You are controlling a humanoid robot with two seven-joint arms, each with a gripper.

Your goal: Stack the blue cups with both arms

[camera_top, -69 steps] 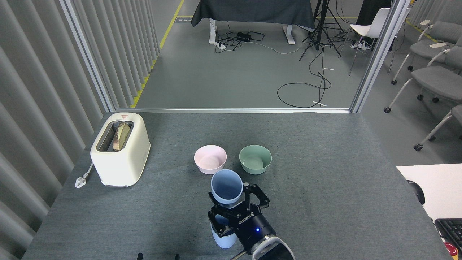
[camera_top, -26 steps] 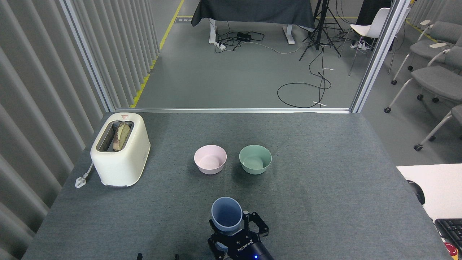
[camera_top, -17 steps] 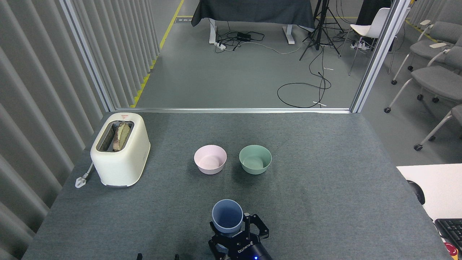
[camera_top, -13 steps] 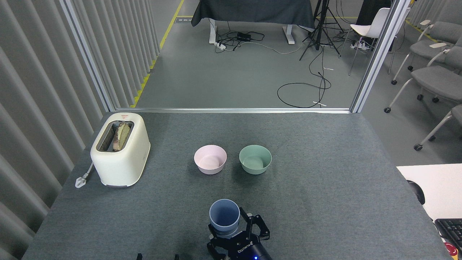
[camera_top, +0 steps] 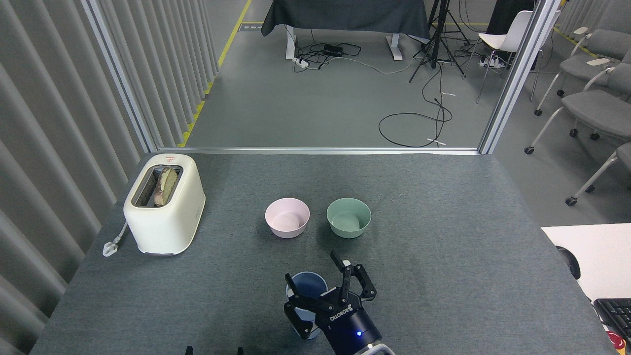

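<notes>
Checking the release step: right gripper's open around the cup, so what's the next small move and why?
Probably lift the right gripper straight up and clear. Its jaws stand spread apart on either side of the blue cup, which sits upright on the table, apparently nested in the other cup, so the stack looks placed. Pulling sideways could knock it.

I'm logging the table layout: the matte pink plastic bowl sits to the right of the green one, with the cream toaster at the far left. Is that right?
Not quite. The head view shows the matte pink plastic bowl to the left of the matte green plastic bowl, not to its right. The rest stands: the cream toaster is at the far left of the grey felt-covered table.
</notes>
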